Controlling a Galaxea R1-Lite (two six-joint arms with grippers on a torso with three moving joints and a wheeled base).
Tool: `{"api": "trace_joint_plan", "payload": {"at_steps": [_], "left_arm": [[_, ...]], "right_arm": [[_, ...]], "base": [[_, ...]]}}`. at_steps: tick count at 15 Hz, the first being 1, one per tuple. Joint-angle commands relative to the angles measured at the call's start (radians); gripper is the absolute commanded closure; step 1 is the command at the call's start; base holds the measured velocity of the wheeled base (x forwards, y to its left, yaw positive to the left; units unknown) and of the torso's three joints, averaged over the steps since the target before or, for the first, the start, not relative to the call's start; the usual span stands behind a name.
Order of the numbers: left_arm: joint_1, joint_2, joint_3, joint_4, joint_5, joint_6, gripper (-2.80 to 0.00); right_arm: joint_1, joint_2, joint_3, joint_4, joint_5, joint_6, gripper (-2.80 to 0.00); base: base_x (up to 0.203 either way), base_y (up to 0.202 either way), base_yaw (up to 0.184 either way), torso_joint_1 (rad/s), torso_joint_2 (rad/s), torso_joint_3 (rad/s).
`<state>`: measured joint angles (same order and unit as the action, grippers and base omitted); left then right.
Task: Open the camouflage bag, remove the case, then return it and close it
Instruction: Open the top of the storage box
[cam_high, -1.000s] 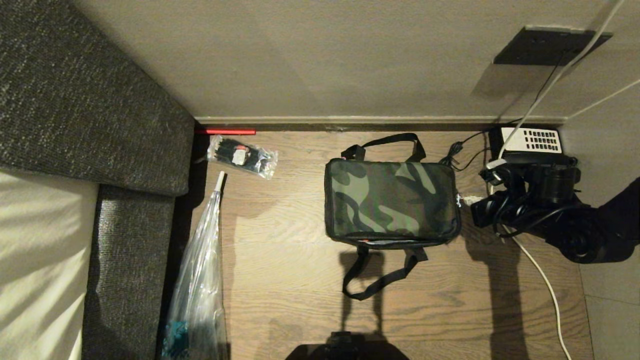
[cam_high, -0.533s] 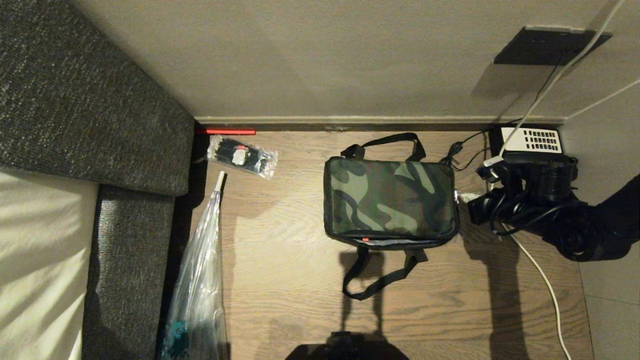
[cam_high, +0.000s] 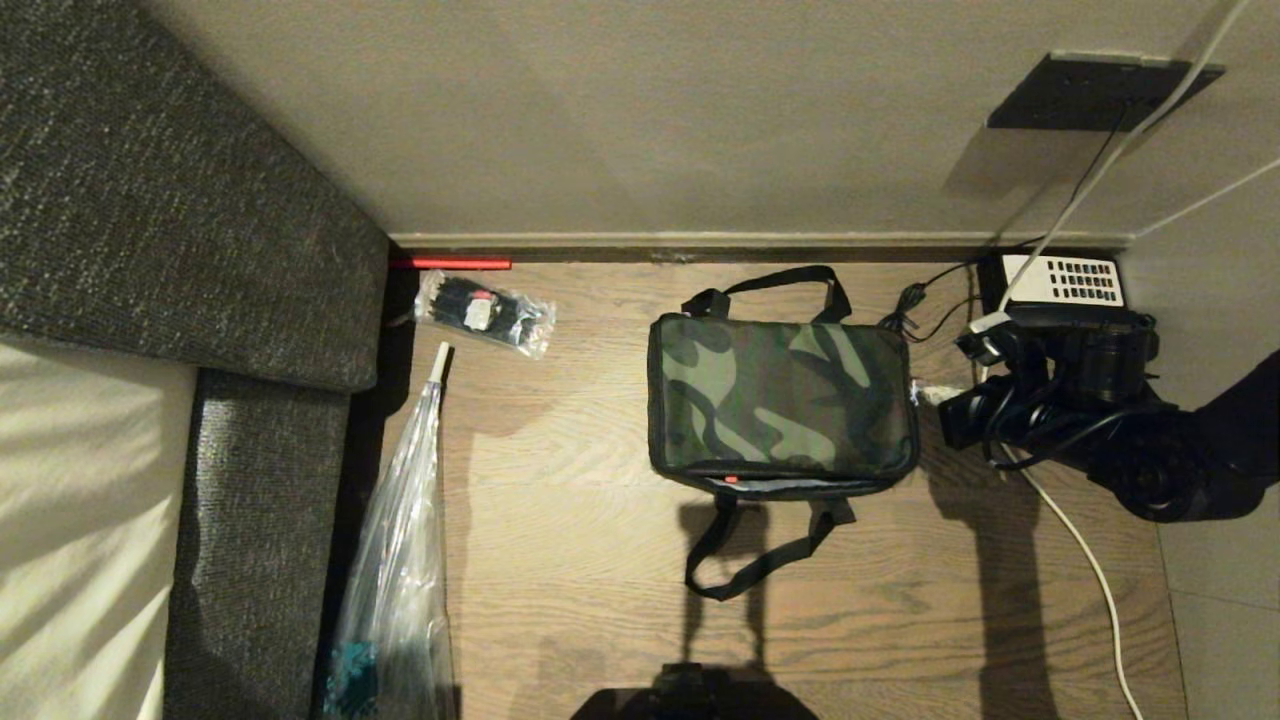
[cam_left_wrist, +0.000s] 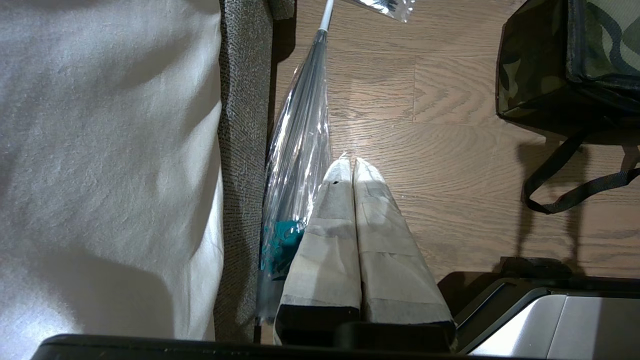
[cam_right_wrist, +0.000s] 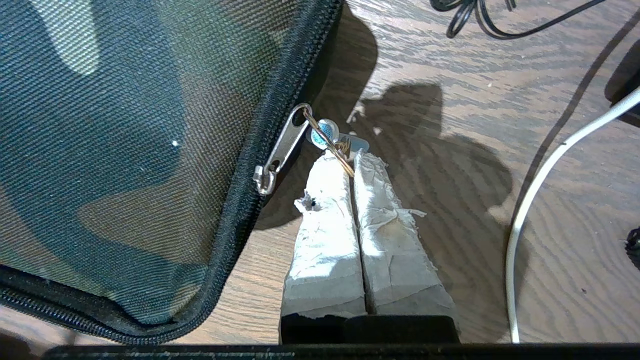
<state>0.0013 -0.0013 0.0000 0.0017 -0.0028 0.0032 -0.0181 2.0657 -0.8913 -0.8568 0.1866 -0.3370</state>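
The boxy green-and-dark camouflage fabric bag (cam_high: 782, 400) stands on the brown wooden floor (cam_high: 600, 520) at the centre of the head view, with its lid mostly down and a narrow gap along its near edge. At 3 o'clock of it, the right gripper (cam_right_wrist: 350, 160) has its taped fingers (cam_right_wrist: 325, 225) pressed together on the thin ring of the metal zipper pull (cam_right_wrist: 282, 147) at the bag's corner. The left gripper (cam_left_wrist: 352, 165) hangs with fingers together above the floor, beside a clear plastic umbrella (cam_left_wrist: 300, 150), at 8 o'clock of the camouflage bag.

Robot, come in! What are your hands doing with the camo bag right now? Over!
Right end effector shut on zipper pull ring at camouflage bag right edge. Left end effector shut, idle. Lid partly unzipped. Nothing blocking.
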Motion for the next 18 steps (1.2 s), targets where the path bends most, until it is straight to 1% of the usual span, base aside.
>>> {"api": "trace_joint_plan", "payload": {"at_steps": [1,18], "left_arm": [[0.000,0.001,0.003,0.000,0.000,0.000,0.00],[0.000,0.001,0.003,0.000,0.000,0.000,0.00]], "right_arm": [[-0.005,0.001,-0.004,-0.005,0.001,-0.002,0.00],[-0.036,0.019,-0.100,0.009,0.002,0.004,0.00]], "base": [[0.000,0.000,0.000,0.000,0.00,0.000],[0.000,0.000,0.000,0.000,0.00,0.000]]}}
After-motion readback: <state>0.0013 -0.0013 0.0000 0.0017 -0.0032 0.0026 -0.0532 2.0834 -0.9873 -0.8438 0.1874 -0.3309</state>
